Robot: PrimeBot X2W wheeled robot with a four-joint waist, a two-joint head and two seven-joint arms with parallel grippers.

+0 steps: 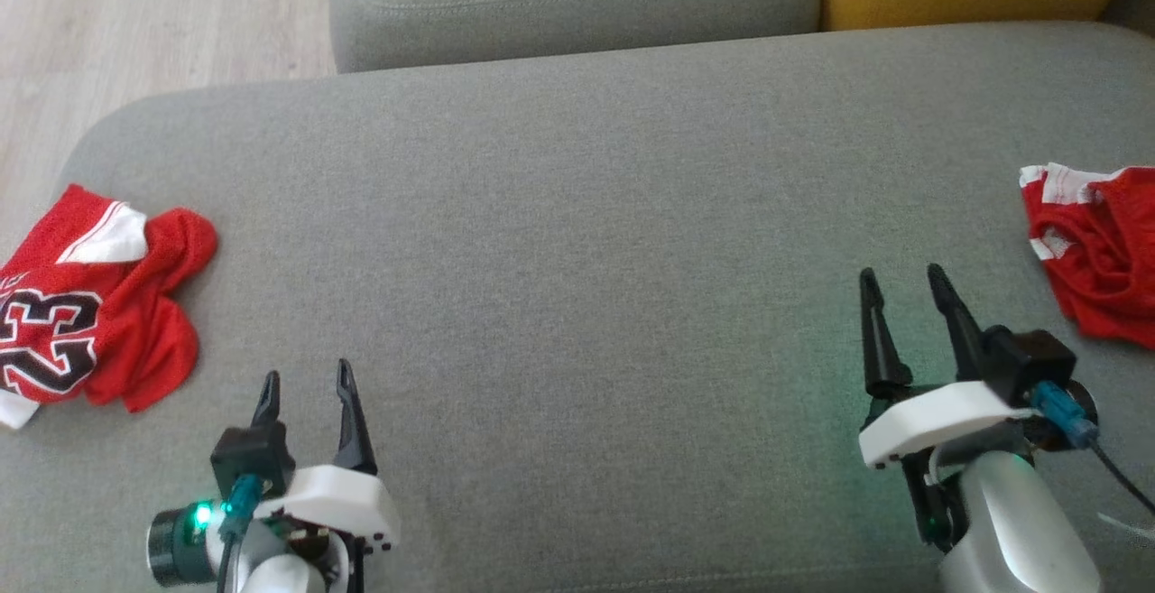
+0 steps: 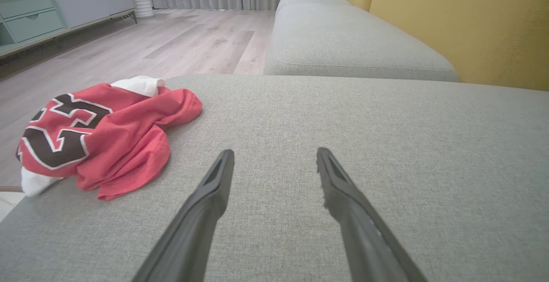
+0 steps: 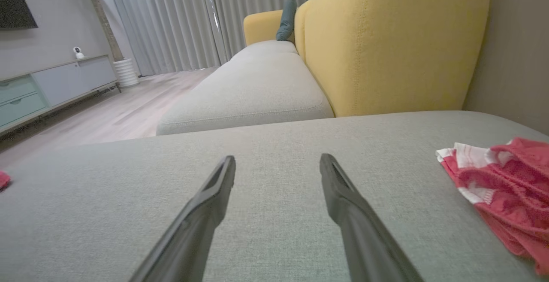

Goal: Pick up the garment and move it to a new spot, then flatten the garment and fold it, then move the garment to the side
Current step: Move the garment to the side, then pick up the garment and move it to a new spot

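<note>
The left gripper (image 1: 306,371) and right gripper (image 1: 900,273) sit over the grey cushion (image 1: 577,214), jaws released and empty. A crumpled red jersey (image 1: 90,304) marked 23 lies left of the left jaws, clear of them. A second red garment (image 1: 1096,250) lies right of the right jaws, untouched.

Jersey (image 1: 86,295) at left edge of seat cushion (image 1: 577,241), second garment (image 1: 1096,245) at right edge, well apart

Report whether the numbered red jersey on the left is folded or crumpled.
Crumpled. The jersey lies bunched in a loose heap at the left edge of the cushion, its number creased and its cloth rumpled.
</note>
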